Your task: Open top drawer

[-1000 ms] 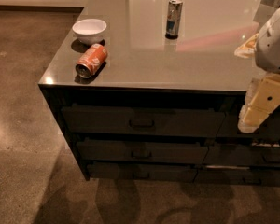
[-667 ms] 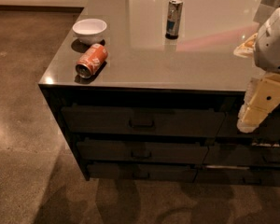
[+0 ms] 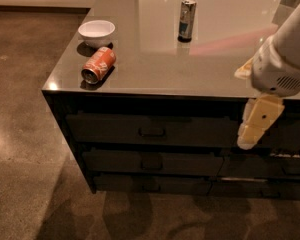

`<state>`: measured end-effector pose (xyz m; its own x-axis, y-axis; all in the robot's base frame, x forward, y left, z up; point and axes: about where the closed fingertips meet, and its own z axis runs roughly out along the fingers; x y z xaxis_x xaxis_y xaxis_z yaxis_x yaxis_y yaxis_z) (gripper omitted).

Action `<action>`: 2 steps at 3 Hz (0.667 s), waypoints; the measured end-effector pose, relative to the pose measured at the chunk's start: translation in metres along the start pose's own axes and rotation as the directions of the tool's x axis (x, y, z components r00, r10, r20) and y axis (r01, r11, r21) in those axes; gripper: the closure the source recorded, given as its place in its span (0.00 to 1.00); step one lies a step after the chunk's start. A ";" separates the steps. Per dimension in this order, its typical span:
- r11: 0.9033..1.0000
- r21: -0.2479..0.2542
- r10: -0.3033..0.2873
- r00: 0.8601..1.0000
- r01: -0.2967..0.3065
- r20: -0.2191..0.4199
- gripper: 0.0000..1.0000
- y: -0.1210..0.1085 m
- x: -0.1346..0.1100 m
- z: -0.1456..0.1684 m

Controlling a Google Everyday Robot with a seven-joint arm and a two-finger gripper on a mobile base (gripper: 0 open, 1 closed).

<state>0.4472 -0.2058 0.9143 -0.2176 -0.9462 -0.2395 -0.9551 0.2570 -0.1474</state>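
The pincer (image 3: 248, 138) hangs cream-coloured below the front edge of the worktop (image 3: 155, 64), well to the right of its left front corner, in front of the right end of the top drawer (image 3: 115, 130). Whether it is open or closed cannot be told from this angle, and nothing can be seen in its hold. It is well to the right of the drawer's bar handle (image 3: 151, 132) and apart from it.

The top drawer sits directly under the worktop's front edge and runs from near the left front corner to behind the pincer. Its front is flat, dark grey-black, wide and taller than the fronts below. It lies in line with the cabinet face, so it is closed, and none of its inside shows. The small horizontal handle sits at the middle of the front.

Beneath it are two rows of shallower dark drawer fronts (image 3: 145, 162) with like handles, also shut.

The white arm (image 3: 285, 59) reaches in over the worktop's front edge.

On the glossy grey worktop an orange can (image 3: 98, 65) lies on its side close to the left front corner. A white bowl (image 3: 96, 31) stands just behind it along the left edge. A slim upright can (image 3: 187, 20) stands farther back, about midway across.
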 end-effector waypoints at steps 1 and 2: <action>0.999 -0.036 -0.024 1.000 0.025 0.011 0.00 0.008 0.009 0.066; 0.999 -0.029 -0.042 0.997 0.044 0.061 0.00 0.029 0.025 0.122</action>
<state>0.4388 -0.1985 0.7873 -0.1644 -0.9426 -0.2907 -0.9692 0.2092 -0.1302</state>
